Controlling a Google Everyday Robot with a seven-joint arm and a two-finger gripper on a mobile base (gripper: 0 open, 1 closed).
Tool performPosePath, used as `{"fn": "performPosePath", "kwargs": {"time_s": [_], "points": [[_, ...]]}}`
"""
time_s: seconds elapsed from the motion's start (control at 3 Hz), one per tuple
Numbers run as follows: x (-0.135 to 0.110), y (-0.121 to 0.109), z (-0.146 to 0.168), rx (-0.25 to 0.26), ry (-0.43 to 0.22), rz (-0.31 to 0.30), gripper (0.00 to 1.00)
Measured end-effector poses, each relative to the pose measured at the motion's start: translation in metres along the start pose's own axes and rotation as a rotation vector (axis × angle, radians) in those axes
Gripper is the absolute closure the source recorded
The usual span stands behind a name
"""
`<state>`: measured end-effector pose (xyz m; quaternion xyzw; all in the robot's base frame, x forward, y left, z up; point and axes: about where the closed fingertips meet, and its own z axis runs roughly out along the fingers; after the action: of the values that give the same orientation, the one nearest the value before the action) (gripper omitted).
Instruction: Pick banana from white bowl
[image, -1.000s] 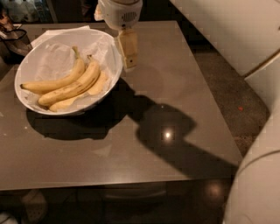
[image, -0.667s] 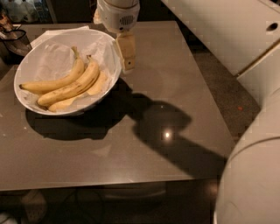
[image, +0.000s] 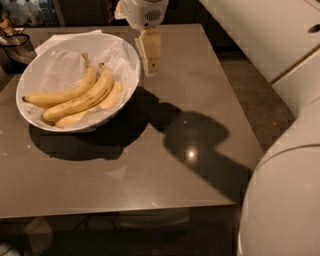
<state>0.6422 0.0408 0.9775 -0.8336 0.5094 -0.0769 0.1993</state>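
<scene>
The white bowl, lined with crinkled white paper, sits on the left of the brown table. It holds several bananas. The banana is the long thick one with dark streaks, lying diagonally in the middle. A slimmer banana with an upturned stem lies behind it, and paler ones lie in front. My gripper hangs from above just right of the bowl's far rim. It is over the table rather than the bowl, and nothing shows in it.
My white arm fills the right side and casts a big shadow on the table. A dark wire-framed object stands at the far left edge. White paper sticks out behind the bowl. Carpet floor lies to the right.
The gripper has stayed beside the bowl's right rim. The white arm at the right has come further left into view. The bananas have not moved.
</scene>
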Motion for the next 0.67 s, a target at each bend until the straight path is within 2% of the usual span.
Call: {"fn": "performPosePath", "kwargs": {"time_s": [0.67], "points": [[-0.04, -0.002, -0.012, -0.038, -0.088, -0.073, 0.31]]}}
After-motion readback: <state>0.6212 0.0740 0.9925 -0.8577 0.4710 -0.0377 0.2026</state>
